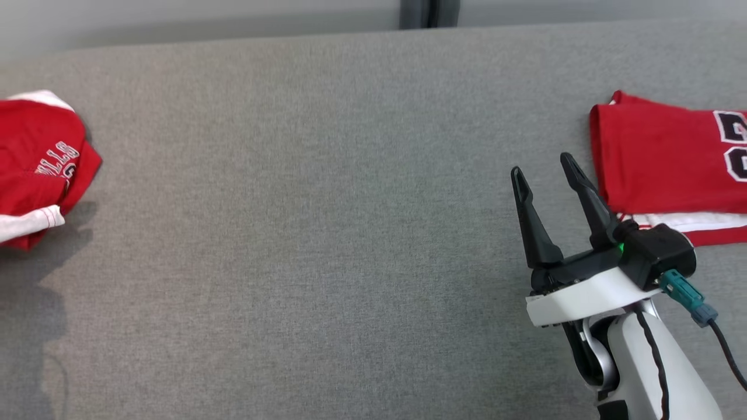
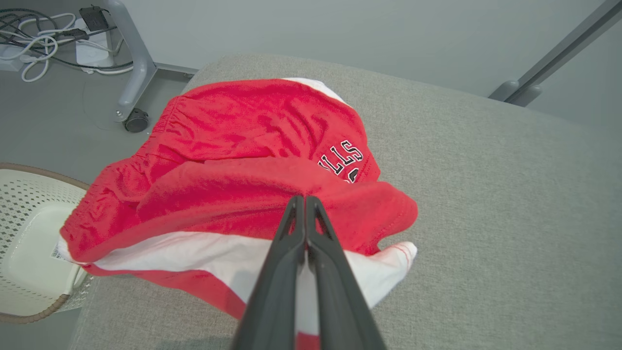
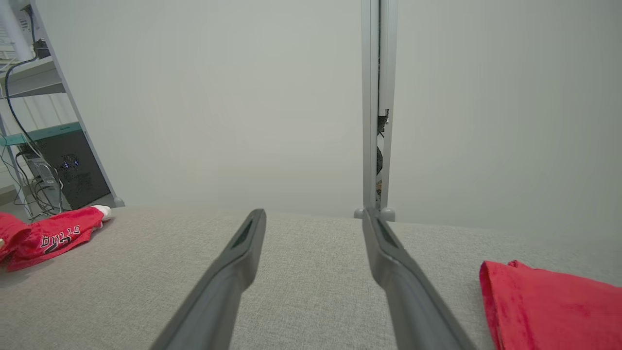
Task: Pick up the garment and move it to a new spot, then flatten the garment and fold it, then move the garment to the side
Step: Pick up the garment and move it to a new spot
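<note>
Here, our left gripper (image 2: 305, 197) has its two fingers pressed tight together on a fold of the red-and-white garment (image 2: 233, 146), which sits bunched at the left end of the grey padded table (image 1: 327, 204). Our right gripper (image 1: 541, 163) hovers with fingers spread wide and empty, just beside a folded red jersey (image 1: 659, 157) at the table's right end.

There's the crumpled red fabric garment (image 2: 233, 160), white-trimmed with black-and-white lettering, heaped in loose folds at the far left end of the grey cloth-covered table (image 1: 321, 204). Its white hem spills out on the near side, and the left gripper (image 2: 304, 198) pinches one red fold.
</note>
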